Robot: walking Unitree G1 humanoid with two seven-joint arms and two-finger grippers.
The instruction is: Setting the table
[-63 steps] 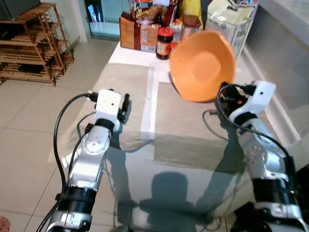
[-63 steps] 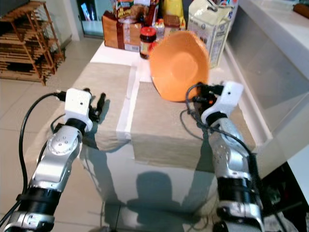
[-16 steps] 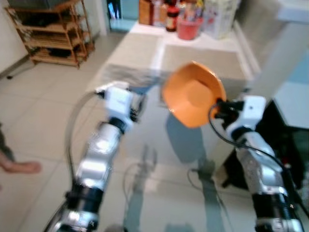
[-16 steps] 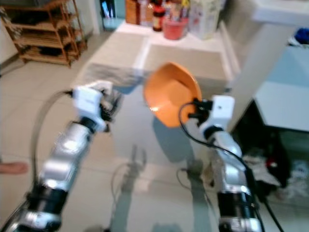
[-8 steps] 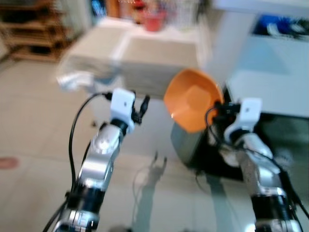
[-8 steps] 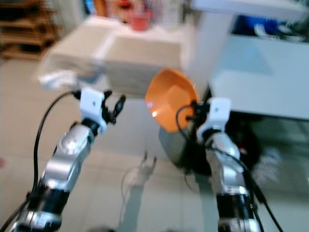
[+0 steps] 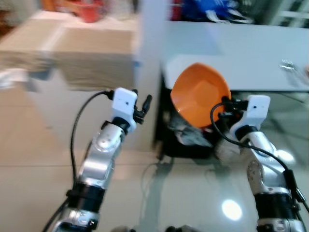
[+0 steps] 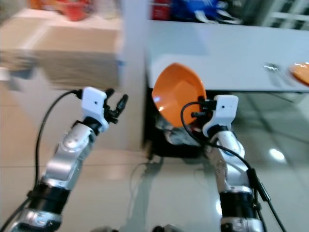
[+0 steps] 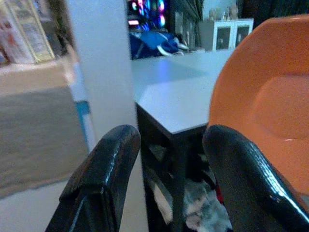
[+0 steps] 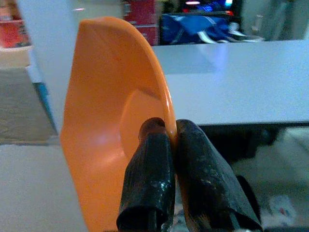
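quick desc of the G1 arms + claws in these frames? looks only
Both arms are silver metal with black bands near the base. Each wrist carries a white boxy module, with a black cable looping from it down the arm. The left claw and right claw each have two long, glossy black fingers with rounded tips.

Bowl [image 7: 201, 94]: centre, rim clamped between right gripper [image 10: 172, 140] fingers, tilted on edge. Bench [image 7: 251, 58]: behind bowl, toward 1 o'clock. Pillar [image 7: 148, 53]: 12 o'clock, between bench and cloth-covered table [image 7: 72, 53] at 10 o'clock. Left gripper [image 7: 143, 107]: 9 o'clock of bowl, apart from it. Floor [image 7: 193, 193]: below.
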